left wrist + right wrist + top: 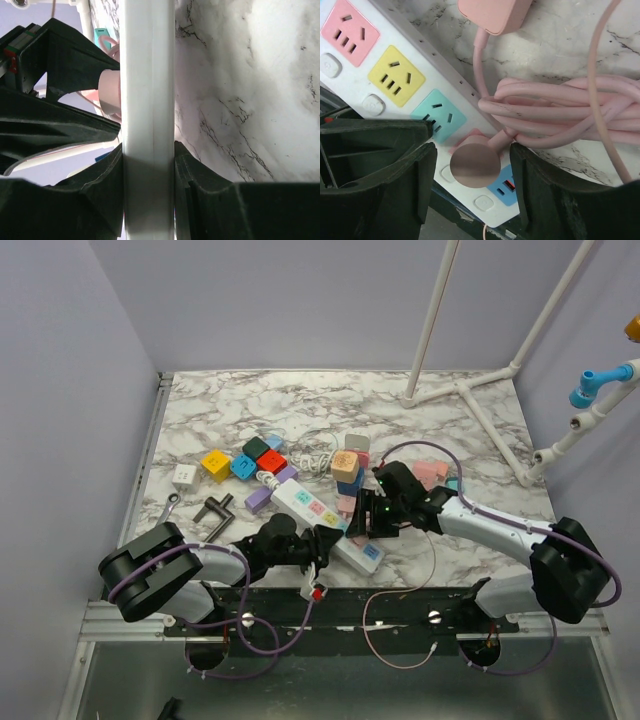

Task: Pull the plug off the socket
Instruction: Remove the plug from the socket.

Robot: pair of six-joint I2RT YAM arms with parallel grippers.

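A white power strip (pixel 318 512) with coloured sockets lies slantwise near the table's front edge. My left gripper (pixel 326 544) is shut on its middle, and in the left wrist view the white body (pixel 149 100) fills the space between both fingers (pixel 100 195). A round pink plug (pixel 475 166) sits in the pink socket of the strip (pixel 410 95), next to the blue USB panel. My right gripper (pixel 474 172) straddles this plug, open, with a small gap on each side. The same plug (pixel 110 92) shows pink beside the strip.
A coil of pink cable (pixel 560 107) and a pink adapter (pixel 492 12) lie right beside the plug. Several coloured cube adapters (pixel 255 460) sit behind the strip. A black clamp (pixel 216 512) and a wrench (pixel 168 506) lie left. White pipes (pixel 470 390) stand at the back right.
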